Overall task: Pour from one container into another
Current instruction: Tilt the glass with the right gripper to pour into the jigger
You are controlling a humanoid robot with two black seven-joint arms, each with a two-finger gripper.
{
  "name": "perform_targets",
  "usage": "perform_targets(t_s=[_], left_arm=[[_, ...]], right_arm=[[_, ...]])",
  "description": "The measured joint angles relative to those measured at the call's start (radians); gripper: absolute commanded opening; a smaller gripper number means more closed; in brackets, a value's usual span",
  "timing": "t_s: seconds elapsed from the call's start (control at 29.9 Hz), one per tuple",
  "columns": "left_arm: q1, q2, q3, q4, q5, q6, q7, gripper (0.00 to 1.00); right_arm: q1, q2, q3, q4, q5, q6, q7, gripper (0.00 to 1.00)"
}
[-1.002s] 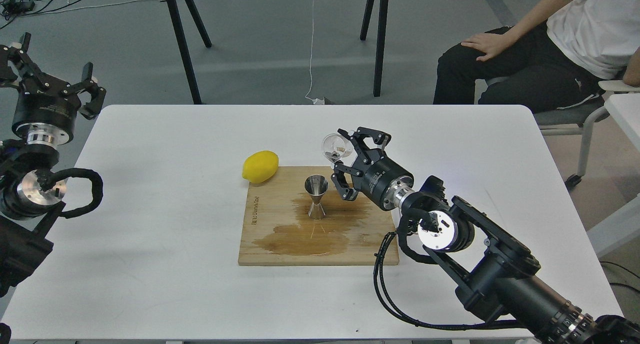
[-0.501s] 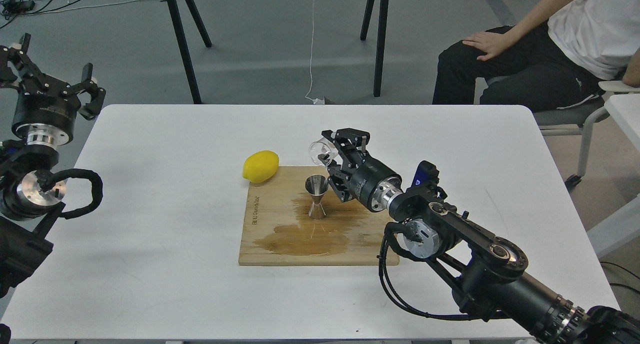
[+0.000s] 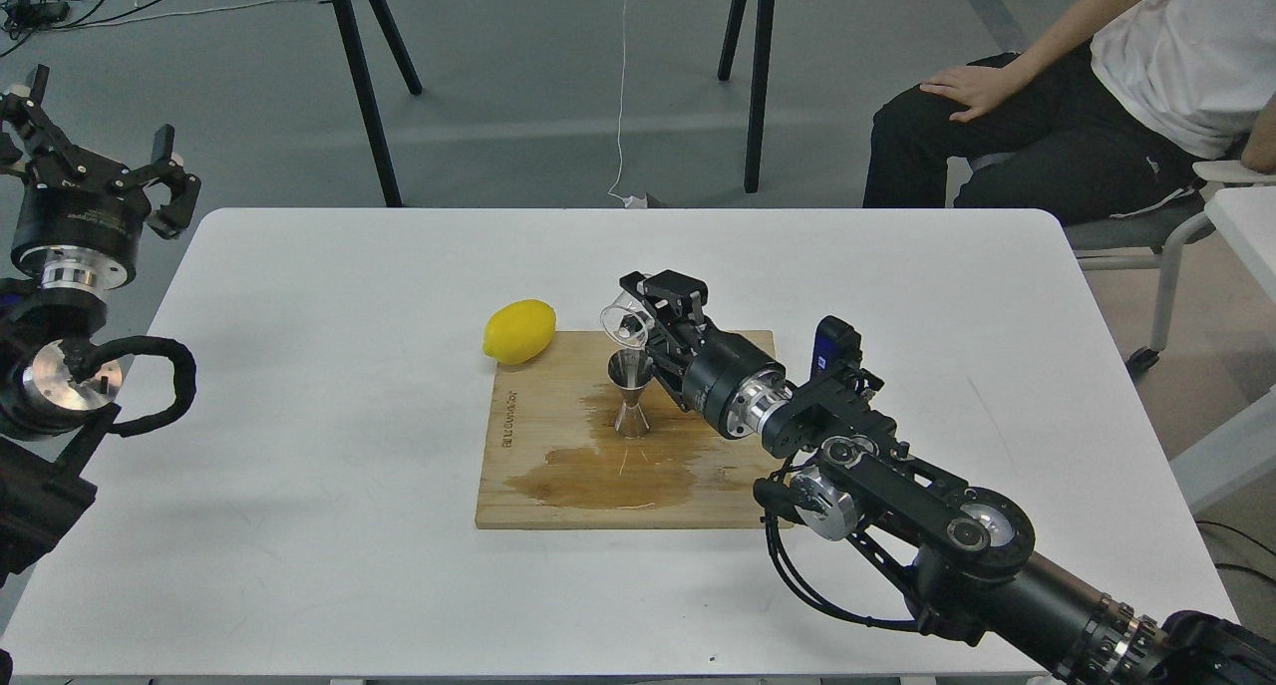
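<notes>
Right gripper [image 3: 653, 318]: one. Jaws closed around the clear glass cup [image 3: 622, 321], fingers clamping its far side. Cup tilted, mouth turned to the left and downward, held directly above and just clear of the steel jigger [image 3: 631, 393]; contact between cup lip and jigger rim cannot be told. Contents of the cup too small to make out.

Left gripper [image 3: 95, 171]: one. Raised off the left edge of the table, well apart from everything on it. Jaws spread wide, fingers pointing up, nothing between them, touching nothing.

Clear glass cup: one. Off the board, carried in the air by the right gripper.

Steel jigger: one. Hourglass shape, upright, standing on the wooden cutting board [image 3: 538, 496] slightly behind its centre, open cone facing up.

Wooden cutting board: one. Lying flat near the middle of the white table [image 3: 319, 525]. Dark wet patch [image 3: 598, 471] spread across its surface around and in front of the jigger base.

Lemon [image 3: 519, 331]: one. Yellow, lying on its side at the board's far left corner, partly overlapping the edge.

White table: one.

Seated person [image 3: 1097, 97]: one, beyond the far right corner of the table, hand resting on thigh; head out of view.

Black-legged table [image 3: 369, 87]: one, in the background, behind the white table.
</notes>
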Motion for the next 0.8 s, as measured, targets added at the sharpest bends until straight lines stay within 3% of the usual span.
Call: perform_targets(t_s=[0.3,0.8], left_arm=[[0.001,0.0,0.0,0.0,0.0,-0.001,0.0,1.0],[0.001,0.002,0.0,0.0,0.0,-0.001,0.0,1.0]], right_arm=[[0.001,0.001,-0.046,-0.006,-0.129,-0.057,0.032,0.34],[0.003,-0.001,-0.072,-0.024,-0.298,-0.091,0.04,0.34]])
